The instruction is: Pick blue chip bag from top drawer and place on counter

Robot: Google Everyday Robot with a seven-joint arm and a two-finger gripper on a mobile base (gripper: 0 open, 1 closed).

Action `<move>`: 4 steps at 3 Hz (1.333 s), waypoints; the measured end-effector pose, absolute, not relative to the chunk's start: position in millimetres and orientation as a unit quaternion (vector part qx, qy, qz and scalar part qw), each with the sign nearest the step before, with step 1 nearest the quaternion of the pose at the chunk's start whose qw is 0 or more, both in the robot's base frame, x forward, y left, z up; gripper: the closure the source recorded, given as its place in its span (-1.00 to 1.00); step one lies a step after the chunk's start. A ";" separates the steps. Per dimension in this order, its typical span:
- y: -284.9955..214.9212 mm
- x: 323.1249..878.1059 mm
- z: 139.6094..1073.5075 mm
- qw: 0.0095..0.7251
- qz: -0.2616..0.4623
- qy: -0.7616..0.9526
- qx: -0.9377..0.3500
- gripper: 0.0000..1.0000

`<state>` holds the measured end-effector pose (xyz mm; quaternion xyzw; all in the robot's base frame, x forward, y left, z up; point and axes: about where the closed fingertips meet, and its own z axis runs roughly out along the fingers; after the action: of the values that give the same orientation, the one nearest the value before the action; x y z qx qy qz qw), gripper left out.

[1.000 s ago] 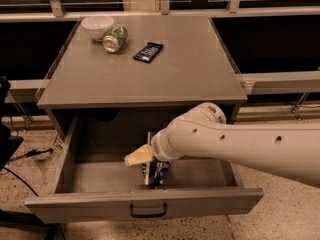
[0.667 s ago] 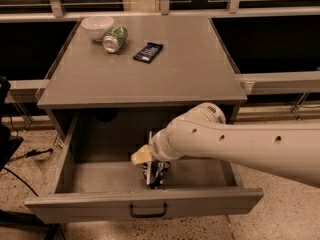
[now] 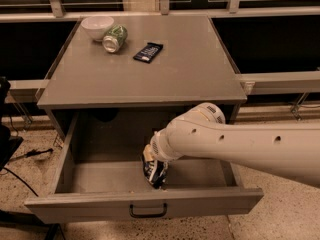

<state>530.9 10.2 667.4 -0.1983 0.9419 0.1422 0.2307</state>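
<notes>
The top drawer [image 3: 90, 204] is pulled open below the counter [image 3: 165, 81]. The blue chip bag [image 3: 155, 174], dark blue and crumpled with white patches, stands upright on the drawer floor near the front middle. My white arm reaches in from the right. My gripper [image 3: 150, 160] is at the top of the bag, mostly hidden by the wrist, with a pale finger [image 3: 147, 154] pressed against the bag's upper edge. It looks shut on the bag.
On the counter's back left are a white bowl [image 3: 97, 26], a green can on its side [image 3: 114, 38] and a flat dark bar wrapper [image 3: 148, 52]. A black handle [image 3: 148, 211] sits on the drawer front. Dark equipment and cables lie on the floor at left [image 3: 10, 149].
The pale finger that stuck out to the left of the bag has drawn in against it. The arm has barely moved, and the bag stays in the drawer.
</notes>
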 end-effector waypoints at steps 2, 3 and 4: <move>8.2 534.8 681.0 0.252 0.136 0.933 -0.216 1.00; 2.2 538.6 720.7 0.291 0.129 0.913 -0.256 1.00; -2.2 538.0 751.6 0.303 0.149 0.901 -0.270 1.00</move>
<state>538.0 -2.2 751.6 -0.2703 0.9015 0.1495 0.3032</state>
